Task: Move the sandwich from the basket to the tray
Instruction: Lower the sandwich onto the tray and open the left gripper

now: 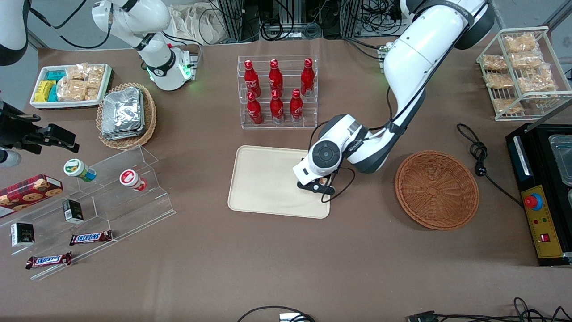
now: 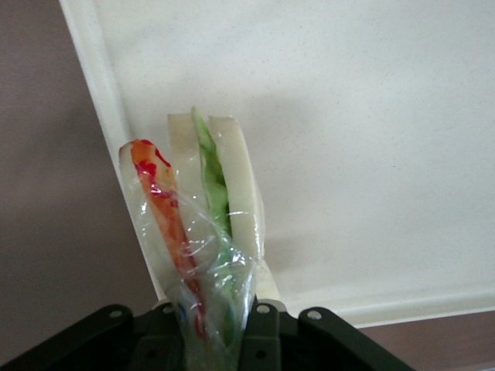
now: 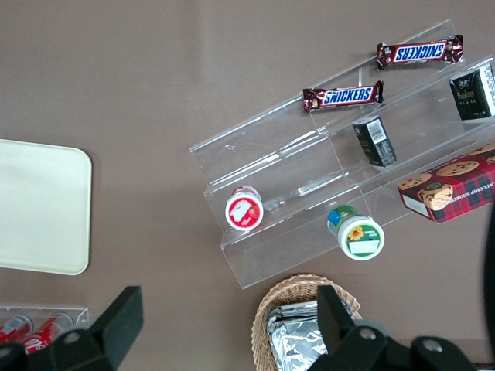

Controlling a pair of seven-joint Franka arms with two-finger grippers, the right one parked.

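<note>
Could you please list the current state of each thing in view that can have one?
pincer: shut on the sandwich, above the tray's corner nearest the basket.
sandwich: wrapped in clear film, held on edge, out of the basket.
basket: upright, nothing in it.
tray: flat on the table.
red bottles: upright in their clear rack, capped.

Left arm: reached out low over the table, elbow bent, wrist turned downward. Gripper (image 1: 318, 184): hung just above the tray (image 1: 263, 179) near its corner, fingers (image 2: 261, 334) closed on the wrapped sandwich (image 2: 203, 224), wedge pointing away from the wrist.
</note>
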